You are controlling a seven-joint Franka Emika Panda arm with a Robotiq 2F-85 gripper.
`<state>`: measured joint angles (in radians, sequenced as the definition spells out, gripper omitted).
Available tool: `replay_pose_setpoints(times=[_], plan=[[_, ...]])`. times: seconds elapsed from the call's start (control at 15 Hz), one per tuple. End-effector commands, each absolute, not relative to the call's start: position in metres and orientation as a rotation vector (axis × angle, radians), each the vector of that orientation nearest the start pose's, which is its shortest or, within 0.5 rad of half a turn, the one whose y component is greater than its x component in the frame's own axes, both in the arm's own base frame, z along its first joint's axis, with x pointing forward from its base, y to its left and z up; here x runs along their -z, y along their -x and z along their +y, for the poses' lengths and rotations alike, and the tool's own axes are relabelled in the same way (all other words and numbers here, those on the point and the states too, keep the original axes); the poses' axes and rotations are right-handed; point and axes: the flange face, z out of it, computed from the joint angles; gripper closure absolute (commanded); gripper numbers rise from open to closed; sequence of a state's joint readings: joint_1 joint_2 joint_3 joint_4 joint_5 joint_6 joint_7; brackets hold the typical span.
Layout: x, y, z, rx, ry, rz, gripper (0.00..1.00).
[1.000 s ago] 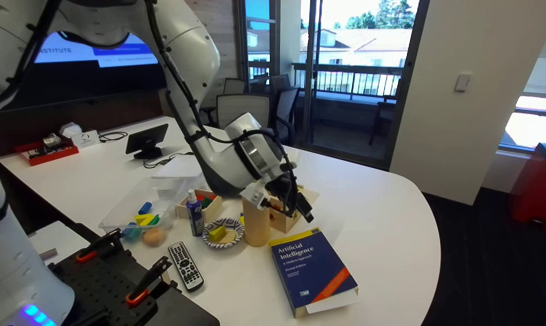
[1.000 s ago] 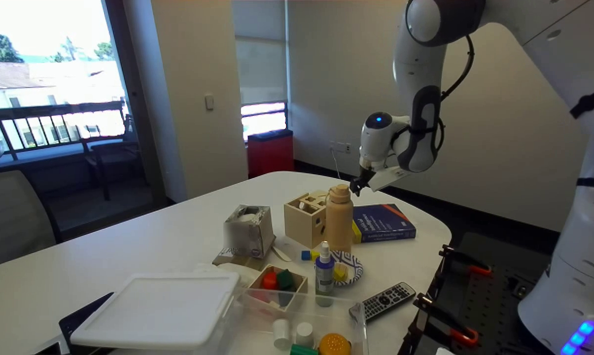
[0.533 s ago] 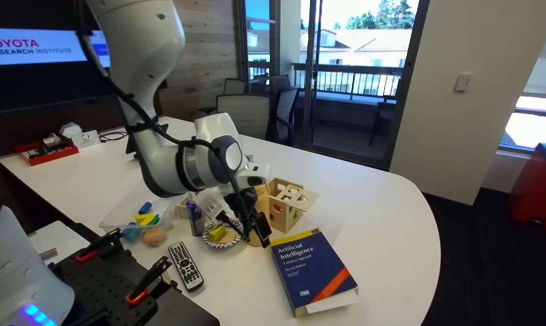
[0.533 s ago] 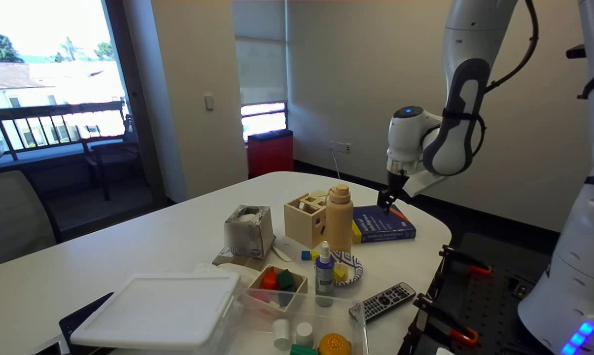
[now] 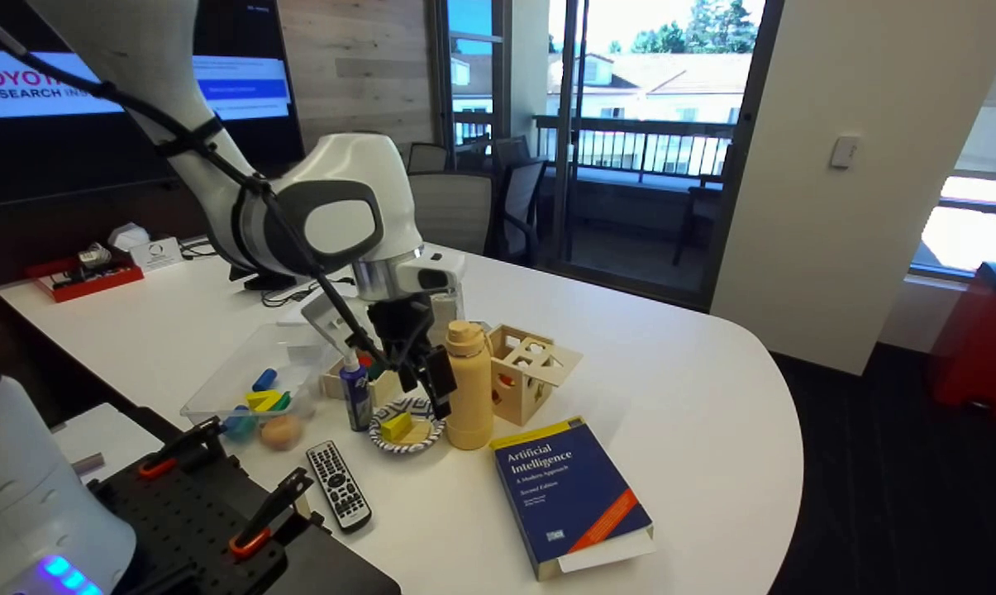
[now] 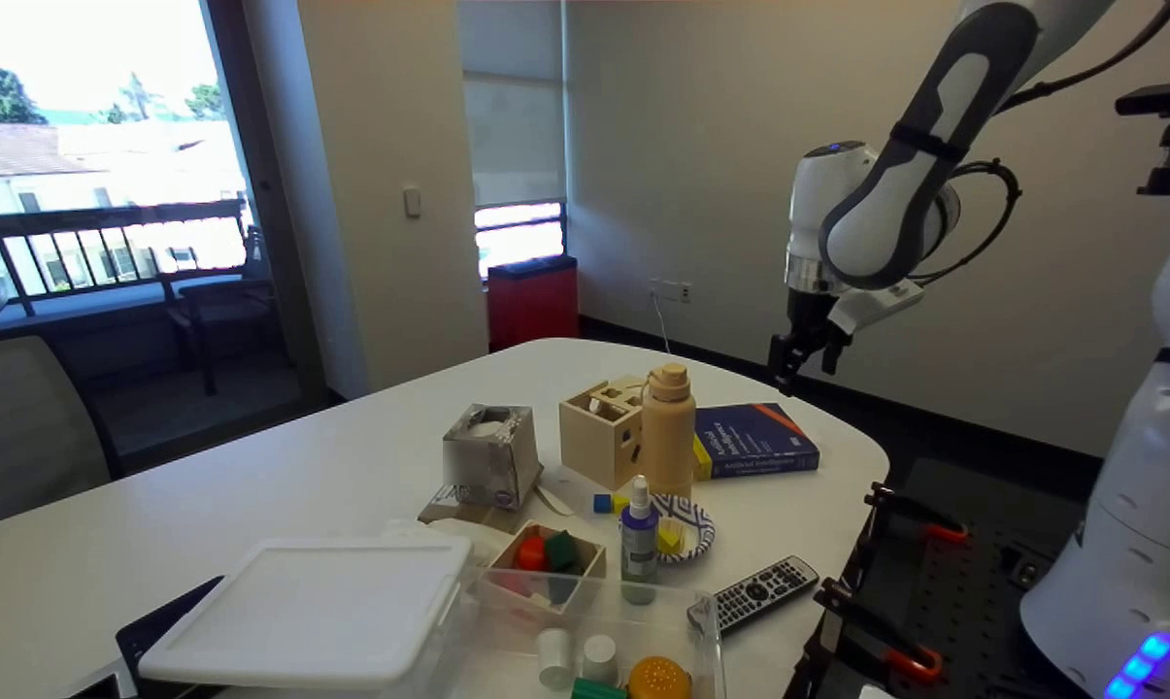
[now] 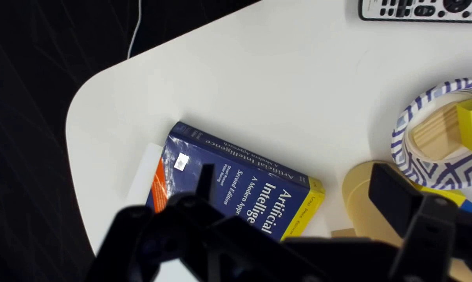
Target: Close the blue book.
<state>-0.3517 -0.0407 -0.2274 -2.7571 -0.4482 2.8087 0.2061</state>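
Across the white table (image 5: 696, 388) the book (image 5: 574, 492) lies closed, title up! Jaws spread wide, empty, apart from it; closing looks done, nothing obvious left.

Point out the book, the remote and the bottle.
Book (image 7: 239, 180), in the wrist view: front cover.
Remote (image 5: 339, 486), in an exterior view: buttoned face.
Bottle (image 6: 669, 437), in an exterior view: side.

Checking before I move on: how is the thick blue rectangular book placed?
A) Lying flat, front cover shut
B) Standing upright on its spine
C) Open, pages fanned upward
A: in both exterior views the thick blue rectangular book lies flat, printed front side up, with no pages spread open.
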Motion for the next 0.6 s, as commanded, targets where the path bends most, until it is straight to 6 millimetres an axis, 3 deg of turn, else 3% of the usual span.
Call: replay_pose_setpoints(times=[0.0, 0.27, 0.53], plan=[[-0.284, -0.341, -0.196, 0.104, 3.229, 0.559, 0.00], [-0.321, -0.347, -0.204, 0.101, 3.227, 0.551, 0.00], [-0.339, -0.354, -0.207, 0.119, 3.241, 0.568, 0.00]])
